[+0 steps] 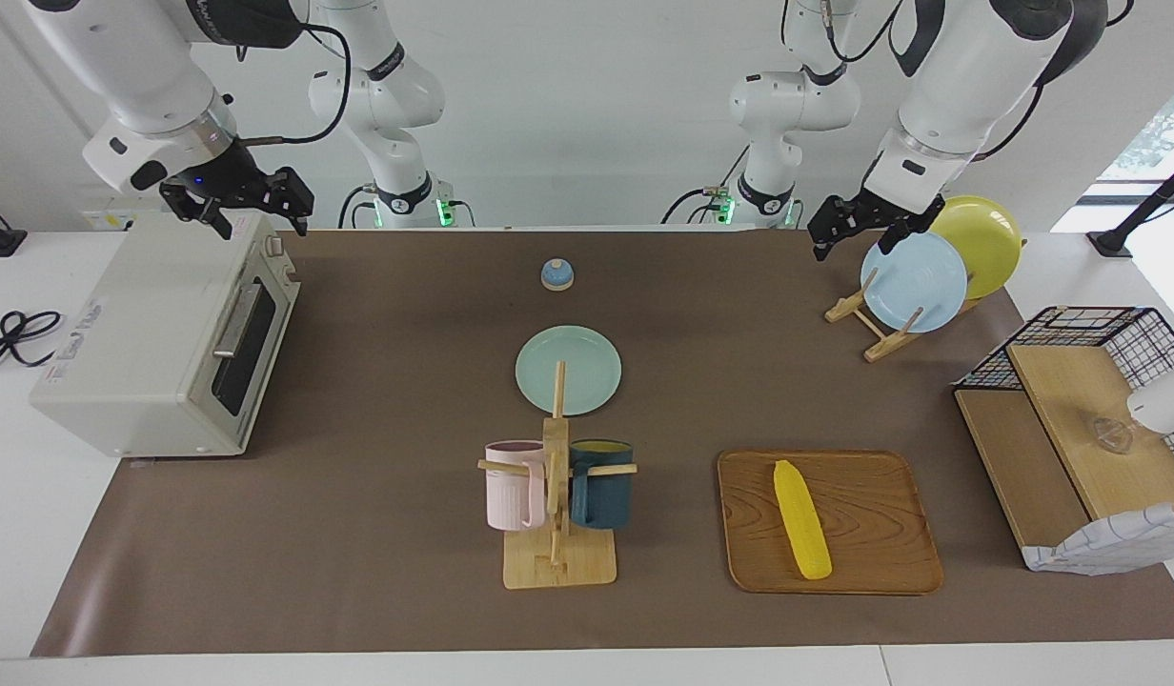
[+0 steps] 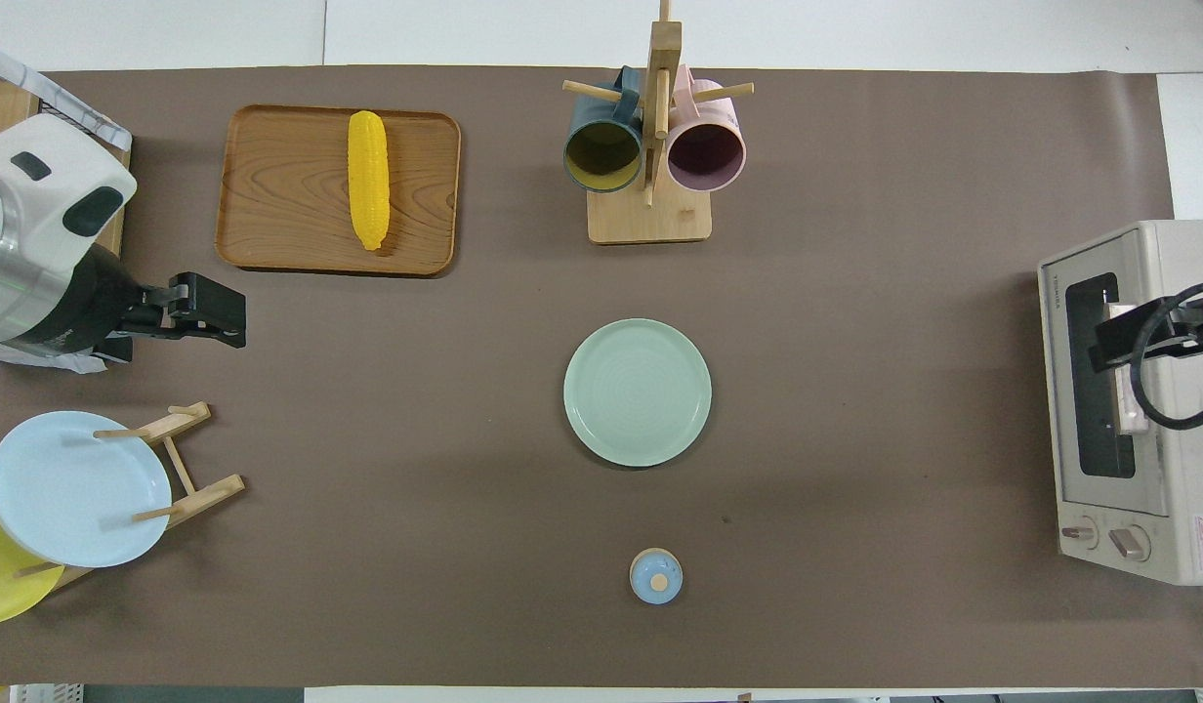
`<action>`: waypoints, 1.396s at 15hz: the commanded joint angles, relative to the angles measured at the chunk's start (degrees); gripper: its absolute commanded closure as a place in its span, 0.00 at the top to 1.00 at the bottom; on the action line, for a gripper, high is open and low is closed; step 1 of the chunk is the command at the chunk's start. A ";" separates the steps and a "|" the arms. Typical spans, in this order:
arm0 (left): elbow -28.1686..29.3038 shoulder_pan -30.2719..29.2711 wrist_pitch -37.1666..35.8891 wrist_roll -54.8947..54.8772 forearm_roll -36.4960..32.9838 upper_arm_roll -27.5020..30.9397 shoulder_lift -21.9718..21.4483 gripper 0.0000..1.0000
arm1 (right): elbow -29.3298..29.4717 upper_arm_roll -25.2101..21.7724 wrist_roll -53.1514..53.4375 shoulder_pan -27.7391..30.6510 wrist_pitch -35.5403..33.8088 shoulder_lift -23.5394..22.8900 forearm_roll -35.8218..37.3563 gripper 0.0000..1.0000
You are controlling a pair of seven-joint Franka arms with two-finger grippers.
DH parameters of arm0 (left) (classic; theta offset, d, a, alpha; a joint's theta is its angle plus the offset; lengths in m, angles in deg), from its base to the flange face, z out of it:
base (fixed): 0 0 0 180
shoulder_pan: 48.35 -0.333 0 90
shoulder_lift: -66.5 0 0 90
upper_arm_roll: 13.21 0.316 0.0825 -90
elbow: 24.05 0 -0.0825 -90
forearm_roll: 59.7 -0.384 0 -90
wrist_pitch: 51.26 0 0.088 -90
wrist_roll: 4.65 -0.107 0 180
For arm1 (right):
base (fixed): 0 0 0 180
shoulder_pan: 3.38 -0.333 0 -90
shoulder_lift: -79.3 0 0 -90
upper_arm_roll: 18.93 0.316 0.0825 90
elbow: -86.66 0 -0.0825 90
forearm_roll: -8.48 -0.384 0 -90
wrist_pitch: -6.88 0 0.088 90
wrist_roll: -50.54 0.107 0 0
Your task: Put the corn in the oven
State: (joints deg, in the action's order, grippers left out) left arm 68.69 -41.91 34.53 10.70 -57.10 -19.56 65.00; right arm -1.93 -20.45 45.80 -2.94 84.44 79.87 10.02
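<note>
Corn (image 1: pixel 802 519): flat on wooden tray (image 1: pixel 873 572), left-arm end, bench's outer edge, unheld. Oven (image 1: pixel 149 353): right-arm end, door closed. Left gripper (image 1: pixel 859 229), right gripper (image 1: pixel 239 200): raised, open.

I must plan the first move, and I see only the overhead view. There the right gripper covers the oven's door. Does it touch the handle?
Observer: No. The right gripper hangs in the air over the top of the oven, near its middle. It is clear of the handle.
Operator: Is the door open?
Observer: No. The door stands upright and shut.
Operator: And the left gripper, is it down on the table?
Observer: No. The left gripper is raised well off the table and holds nothing.
</note>
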 commanded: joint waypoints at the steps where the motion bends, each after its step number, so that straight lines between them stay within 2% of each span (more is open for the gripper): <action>1: 0.69 -0.55 0.70 0.47 1.09 -0.16 -0.79 1.00 | 0.08 0.29 0.34 0.43 -0.48 0.31 -0.13 1.00; 6: 0.69 -0.55 0.87 0.12 1.18 -0.24 -1.14 1.00 | -0.01 0.29 0.43 0.43 -0.48 0.23 -0.13 1.00; 13: 0.69 -0.55 6.23 0.04 1.18 -0.24 -0.09 1.00 | -0.01 0.29 0.43 0.43 -0.48 0.23 -0.22 1.00; 17: -0.62 -0.55 11.23 -0.05 1.09 -0.24 6.48 1.00 | -0.01 0.29 0.43 0.43 -0.48 0.23 -0.13 1.00; 18: -2.54 -0.46 11.85 -0.05 0.65 -0.16 9.81 1.00 | -0.01 0.29 0.43 0.43 -0.48 0.23 -0.13 1.00; 21: -12.99 -0.20 12.21 -0.23 0.47 -0.16 22.29 1.00 | -0.01 0.29 0.43 0.43 -0.48 0.23 -0.13 1.00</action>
State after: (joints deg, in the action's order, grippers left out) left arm 65.18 -41.92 47.30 10.71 -56.96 -19.51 77.74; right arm -1.93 -20.45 45.80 -2.94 84.44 79.87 10.02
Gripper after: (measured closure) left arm 0.000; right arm 0.000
